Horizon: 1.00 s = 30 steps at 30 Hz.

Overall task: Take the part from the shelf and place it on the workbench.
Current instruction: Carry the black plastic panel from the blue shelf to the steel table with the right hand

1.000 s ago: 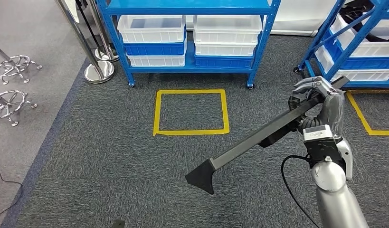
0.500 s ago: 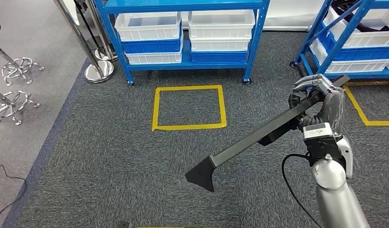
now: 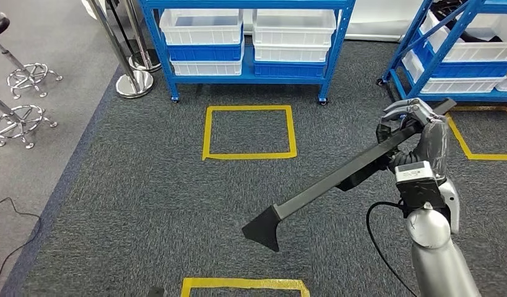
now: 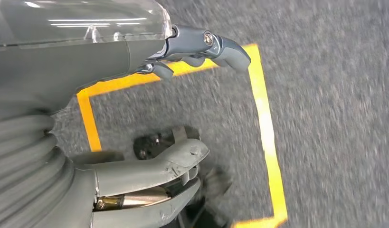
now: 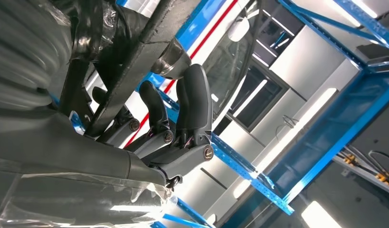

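From my station, the left robot hand (image 4: 183, 47) hung low over the grey carpet and a yellow tape square (image 4: 266, 123), fingers loosely apart, holding nothing. The long black bar-shaped part with a flared wedge end (image 3: 337, 179) lay entirely in the right robot hand (image 3: 411, 127), which was closed around its upper end. Its long axis ran down and to the left from that robot hand, wedge end lowest and farthest out, above the floor. The right forearm stood raised, nearly upright. I saw no tabletop, so I judged the carry unfinished.
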### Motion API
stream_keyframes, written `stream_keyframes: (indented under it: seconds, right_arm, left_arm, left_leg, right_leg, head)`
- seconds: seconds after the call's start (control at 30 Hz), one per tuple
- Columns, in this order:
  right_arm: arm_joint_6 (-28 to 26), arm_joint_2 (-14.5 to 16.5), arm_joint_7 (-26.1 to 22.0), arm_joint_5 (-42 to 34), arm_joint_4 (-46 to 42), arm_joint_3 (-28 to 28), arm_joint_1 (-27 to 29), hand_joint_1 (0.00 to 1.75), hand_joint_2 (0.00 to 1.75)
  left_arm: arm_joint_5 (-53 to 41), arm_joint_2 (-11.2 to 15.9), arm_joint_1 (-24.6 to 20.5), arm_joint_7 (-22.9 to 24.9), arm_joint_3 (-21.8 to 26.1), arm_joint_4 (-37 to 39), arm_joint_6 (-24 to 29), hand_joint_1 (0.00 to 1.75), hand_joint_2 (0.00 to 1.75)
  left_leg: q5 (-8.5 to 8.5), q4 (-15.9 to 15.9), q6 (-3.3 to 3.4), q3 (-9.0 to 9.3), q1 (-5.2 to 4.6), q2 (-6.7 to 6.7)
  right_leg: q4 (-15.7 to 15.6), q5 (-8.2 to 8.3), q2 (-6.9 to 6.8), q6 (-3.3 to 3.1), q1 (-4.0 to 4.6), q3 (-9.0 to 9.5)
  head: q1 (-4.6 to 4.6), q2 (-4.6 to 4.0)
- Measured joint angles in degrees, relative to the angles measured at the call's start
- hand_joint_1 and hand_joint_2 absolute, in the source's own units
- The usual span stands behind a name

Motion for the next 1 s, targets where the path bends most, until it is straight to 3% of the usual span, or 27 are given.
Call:
stream_keyframes:
  seconds: [0.03, 0.1, 0.17, 0.23, 0.3, 0.37, 0.4, 0.43, 0.5, 0.57, 0.6, 0.63, 0.67, 0.73, 0.77, 0.83, 0.9, 0.93, 1.0]
  right_arm:
    - [0.0, 0.0, 0.0, 0.1, 0.1, 0.0, 0.0, 1.75, 1.75]
    - [0.0, 0.0, 0.0, 0.3, 0.3, 0.0, 0.1, 1.75, 1.75]
    - [0.0, 0.0, 0.0, 0.5, 0.4, 0.0, 0.1, 1.75, 1.75]
    - [0.0, 0.0, 0.0, 0.6, 0.4, 0.0, 0.1, 1.75, 1.75]
    - [0.0, 0.0, 0.0, 0.8, 0.4, 0.0, 0.1, 1.75, 1.75]
    - [0.1, 0.0, 0.1, 0.6, 0.6, 0.0, 0.0, 1.75, 1.75]
    - [0.2, 0.0, 0.1, 0.2, 0.7, 0.0, -0.1, 1.75, 1.75]
    - [0.3, 0.0, 0.1, -0.3, 0.8, 0.0, -0.1, 1.75, 1.75]
    - [0.7, 0.0, -0.1, -1.3, 0.8, 0.0, 0.0, 1.75, 1.75]
    - [1.0, 0.0, -0.3, -2.1, 0.8, 0.0, 0.1, 1.75, 1.75]
    - [1.0, 0.0, -0.4, -2.3, 0.8, 0.0, 0.2, 1.75, 1.75]
    - [1.1, 0.0, -0.5, -2.5, 0.8, 0.0, 0.3, 1.75, 1.75]
    - [1.2, 0.0, -0.5, -2.5, 0.8, 0.0, 0.4, 1.75, 1.75]
    - [1.4, 0.0, -0.6, -2.5, 0.7, 0.0, 0.4, 1.75, 1.75]
    - [1.5, -0.1, -0.6, -2.5, 0.6, 0.0, 0.3, 1.75, 1.75]
    - [1.7, -0.1, -0.5, -2.5, 0.5, 0.0, 0.3, 1.75, 1.75]
    - [1.8, -0.3, -0.4, -2.5, 0.5, -0.1, 0.3, 1.75, 1.75]
    - [1.9, -0.5, -0.3, -2.5, 0.5, -0.2, 0.3, 1.75, 1.75]
    - [2.0, -1.1, 0.3, -2.4, 0.5, -0.4, -0.2, 1.75, 1.75]
  left_arm:
    - [0.1, 0.0, 0.0, 0.0, 0.0, 0.0, 0.0, 0.00, 1.75]
    - [0.3, 0.0, 0.0, 0.0, 0.0, 0.0, 0.0, 0.00, 1.75]
    - [0.4, 0.0, 0.1, 0.0, 0.0, 0.0, 0.0, 0.00, 1.75]
    - [0.4, 0.0, 0.1, 0.0, 0.0, 0.0, 0.0, 0.00, 1.75]
    - [0.4, 0.0, 0.1, -0.1, 0.0, 0.0, 0.0, 0.00, 1.75]
    - [0.4, 0.0, 0.1, -0.1, 0.0, 0.0, 0.0, 0.00, 1.75]
    - [0.5, 0.0, 0.1, -0.1, 0.0, 0.0, 0.0, 0.00, 1.75]
    - [0.5, 0.0, 0.2, -0.1, 0.0, 0.0, 0.0, 0.00, 1.75]
    - [0.5, 0.0, 0.2, -0.1, 0.0, 0.0, 0.0, 0.00, 1.75]
    - [0.5, 0.0, 0.3, -0.1, 0.0, 0.0, 0.0, 0.00, 1.75]
    - [0.5, 0.0, 0.3, -0.1, 0.0, 0.0, 0.0, 0.00, 1.75]
    - [0.5, 0.0, 0.4, -0.1, 0.0, 0.0, -0.1, 0.00, 1.75]
    - [0.5, 0.0, 0.4, -0.1, 0.0, 0.0, -0.1, 0.00, 1.75]
    - [0.5, 0.0, 0.4, -0.1, 0.0, 0.0, -0.1, 0.00, 1.75]
    - [0.5, 0.0, 0.4, -0.1, 0.0, 0.0, -0.1, 0.00, 1.75]
    - [0.5, 0.0, 0.5, -0.2, 0.0, 0.0, -0.1, 0.00, 1.75]
    - [0.5, 0.0, 0.6, -0.2, 0.0, 0.0, -0.2, 0.00, 1.75]
    - [0.5, 0.0, 0.5, -0.2, 0.0, 0.0, -0.2, 0.00, 1.75]
    - [0.5, 0.0, 0.5, -0.2, 0.0, 0.0, -0.2, 0.00, 1.75]
  left_leg:
    - [0.46, 0.1, 0.11, -0.71, -0.07, 0.05]
    - [1.25, 0.4, 0.00, -2.14, -0.11, 0.11]
    - [1.60, 0.8, -0.11, -2.96, -0.07, 0.16]
    - [1.65, 0.9, -0.14, -3.16, -0.05, 0.17]
    - [1.71, 1.8, -0.38, -4.11, -0.02, 0.16]
    - [1.93, 3.8, -1.35, -5.89, -0.02, 0.15]
    - [1.70, 4.7, -1.93, -6.59, 0.00, 0.12]
    - [0.93, 6.1, -2.54, -7.32, 0.10, 0.09]
    - [-2.48, 10.7, -3.35, -9.11, 0.53, 0.05]
    - [-5.93, 17.6, -3.96, -11.52, 1.05, 0.06]
    - [-6.43, 19.7, -4.14, -12.04, 1.26, 0.05]
    - [-5.87, 19.8, -4.22, -11.65, 1.44, 0.00]
    - [-4.32, 17.7, -4.18, -10.17, 1.58, -0.19]
    - [-1.20, 10.3, -3.81, -5.69, 1.71, -1.84]
    - [-0.46, 7.1, -3.61, -3.89, 1.68, -2.96]
    - [-0.50, 4.2, -3.26, -2.31, 1.41, -4.27]
    - [-0.04, 3.0, -2.68, -2.10, 1.16, -3.14]
    - [0.26, 2.3, -2.22, -1.91, 1.12, -2.41]
    - [0.74, 1.2, -1.27, -1.76, 1.11, -0.89]
  right_leg:
    - [3.3, -0.96, 0.04, 0.06, 0.01, -0.61]
    - [6.7, 0.60, 0.03, 0.25, -0.07, -0.44]
    - [6.5, 2.77, 0.01, 0.38, -0.14, 0.47]
    - [6.1, 3.22, 0.00, 0.41, -0.17, 0.88]
    - [1.4, 3.56, -0.13, 0.48, -0.24, 4.52]
    - [-6.0, 2.14, -0.13, -0.16, -0.08, 9.43]
    - [-8.1, 1.27, -0.04, -0.70, -0.03, 10.61]
    - [-9.1, 0.88, 0.09, -1.31, -0.02, 10.81]
    - [-9.3, 1.37, 0.29, -1.94, -0.13, 10.54]
    - [-9.3, 1.70, 0.69, -2.08, -0.07, 10.18]
    - [-9.2, 1.84, 1.04, -2.03, -0.04, 10.02]
    - [-9.2, 1.97, 1.49, -1.92, -0.03, 9.89]
    - [-9.2, 2.08, 2.02, -1.81, -0.06, 9.82]
    - [-9.2, 2.29, 3.06, -1.48, -0.19, 9.69]
    - [-9.3, 2.48, 3.65, -1.16, -0.36, 9.57]
    - [-9.6, 3.04, 4.81, -0.30, -0.87, 9.19]
    - [-10.0, 3.47, 5.58, 0.52, -1.27, 8.82]
    - [-9.6, 3.16, 4.96, 0.68, -1.25, 8.46]
    - [-5.6, 0.52, 2.42, 0.55, -0.90, 6.34]
  head:
    - [-0.01, 0.00]
    - [-0.01, 0.00]
    - [-0.01, 0.00]
    - [-0.01, 0.00]
    - [-0.01, 0.00]
    - [-0.02, 0.00]
    - [-0.02, 0.00]
    - [-0.07, 0.00]
    - [-0.14, 0.00]
    - [-0.17, 0.00]
    - [-0.18, 0.00]
    - [-0.18, 0.00]
    - [-0.18, 0.00]
    - [-0.17, 0.00]
    - [-0.17, 0.00]
    - [-0.18, 0.00]
    - [-0.18, 0.00]
    - [-0.17, 0.00]
    - [-0.12, 0.00]
